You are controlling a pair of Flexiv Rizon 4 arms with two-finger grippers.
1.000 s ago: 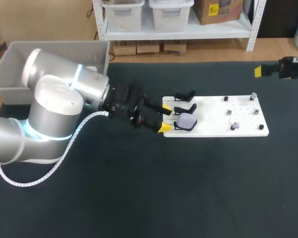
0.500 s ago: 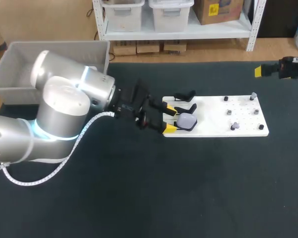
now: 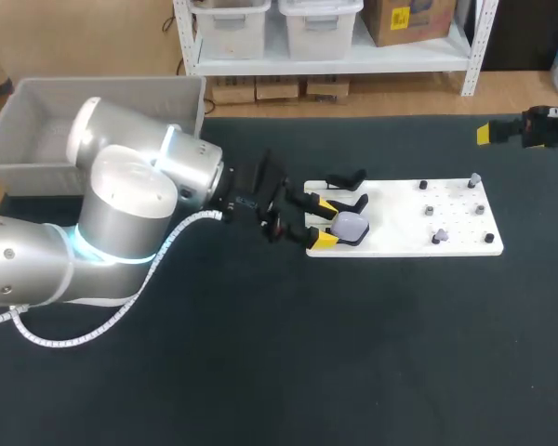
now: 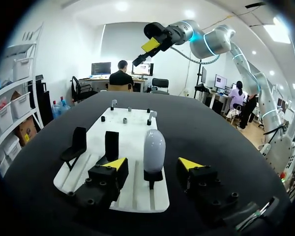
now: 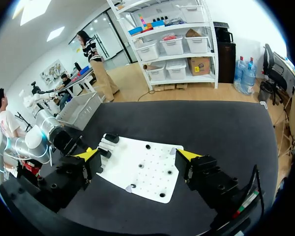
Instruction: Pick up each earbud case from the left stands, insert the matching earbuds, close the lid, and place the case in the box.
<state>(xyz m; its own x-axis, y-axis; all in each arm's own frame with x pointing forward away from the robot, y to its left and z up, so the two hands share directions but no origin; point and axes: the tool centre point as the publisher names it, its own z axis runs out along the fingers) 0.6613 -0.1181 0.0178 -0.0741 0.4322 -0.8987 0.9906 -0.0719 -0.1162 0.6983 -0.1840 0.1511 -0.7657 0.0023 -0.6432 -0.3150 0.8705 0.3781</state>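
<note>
Our left end effector (image 3: 325, 223) creeps toward 3 o'clock, fingers wide, now flanking the earbud case (image 3: 352, 226). We judge closing comes next.

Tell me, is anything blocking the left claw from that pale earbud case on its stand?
Nothing visible does. The left claw is open, and the earbud case stands upright just ahead of it, facing the gap between the yellow tips.
</note>
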